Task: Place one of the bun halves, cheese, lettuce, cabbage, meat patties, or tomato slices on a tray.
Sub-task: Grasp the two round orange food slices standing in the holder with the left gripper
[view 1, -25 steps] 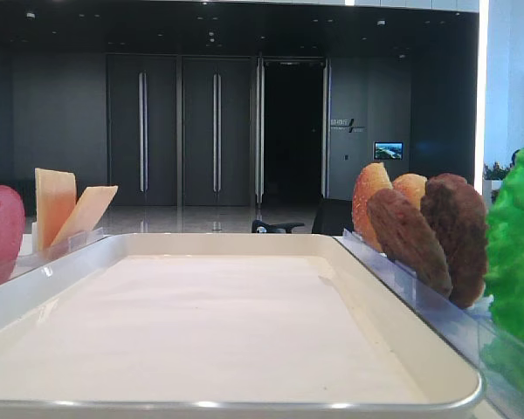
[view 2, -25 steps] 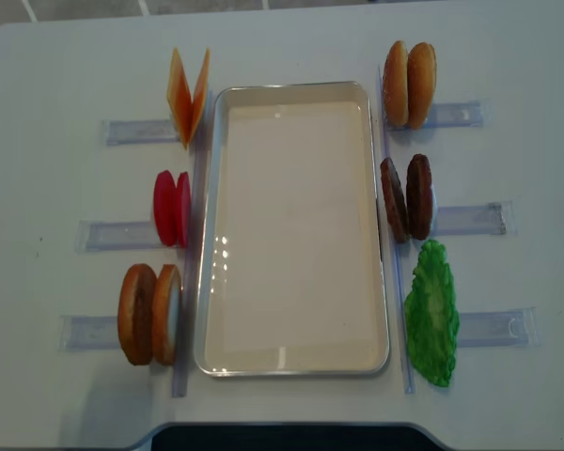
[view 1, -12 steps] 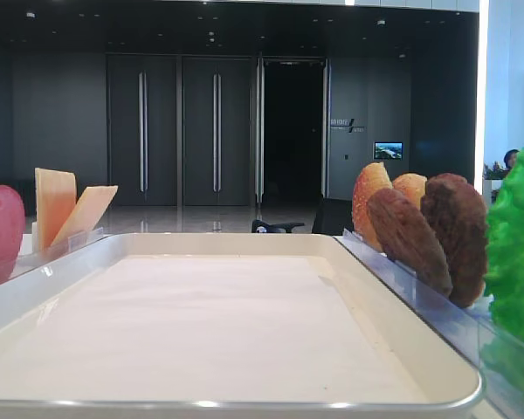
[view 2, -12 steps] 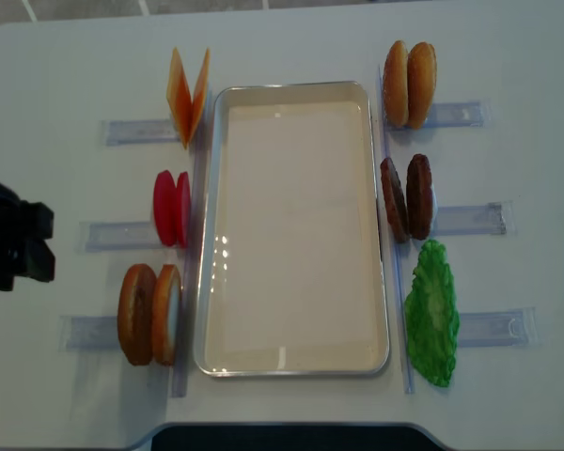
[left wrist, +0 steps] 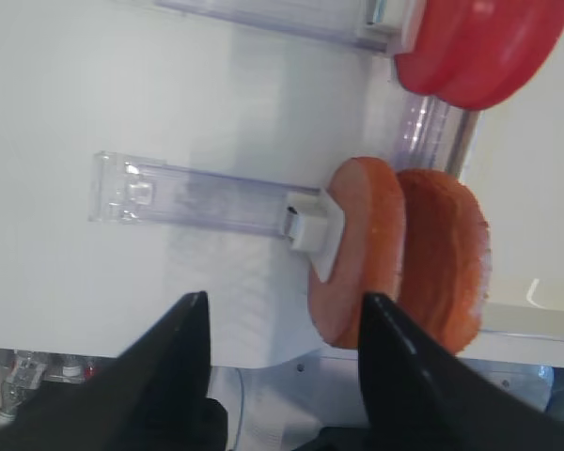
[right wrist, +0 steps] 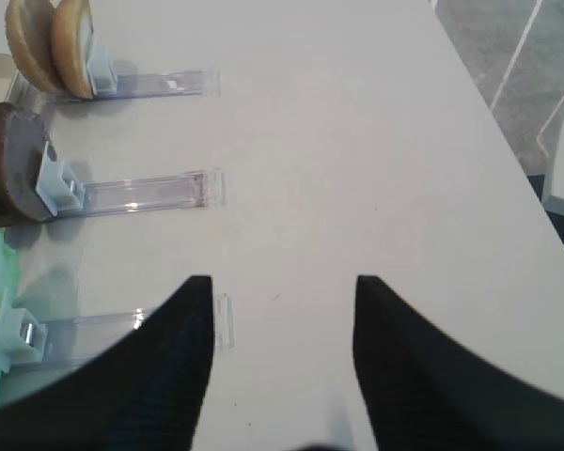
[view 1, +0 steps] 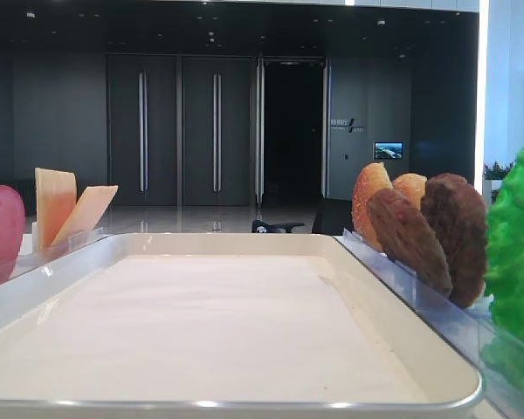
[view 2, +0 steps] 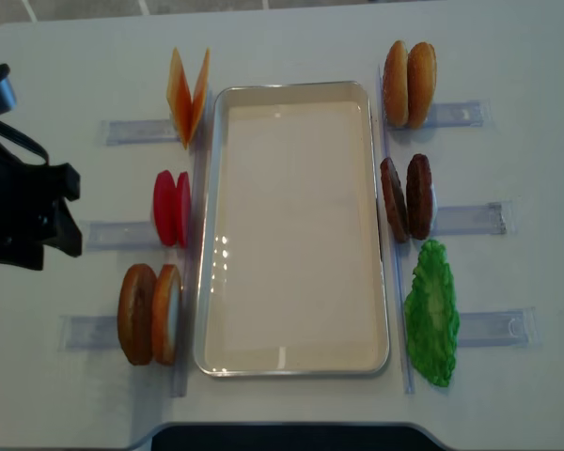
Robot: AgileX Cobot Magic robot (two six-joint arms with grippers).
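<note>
The white tray (view 2: 208,235) lies in the middle of the table, holding nothing. Left of it stand the cheese (view 2: 188,94), the tomato slices (view 2: 172,209) and two bun halves (view 2: 150,315). On its right are more bun halves (view 2: 409,85), the meat patties (view 2: 406,197) and the lettuce (view 2: 430,315). My left gripper (view 2: 68,211) hovers open left of the tomato slices, and in its wrist view the bun halves (left wrist: 395,254) sit ahead on the right. My right gripper (right wrist: 282,282) is open over bare table, right of the lettuce's holder.
Each food pair stands in a clear plastic holder (view 2: 122,233) that sticks out sideways from the tray. The near table edge (view 2: 291,427) runs just below the tray. A grey floor (right wrist: 508,56) shows beyond the table's right edge.
My left arm has come in from the left edge of the overhead view, moving right and up toward the tomato slices. The food and the tray have not moved.
</note>
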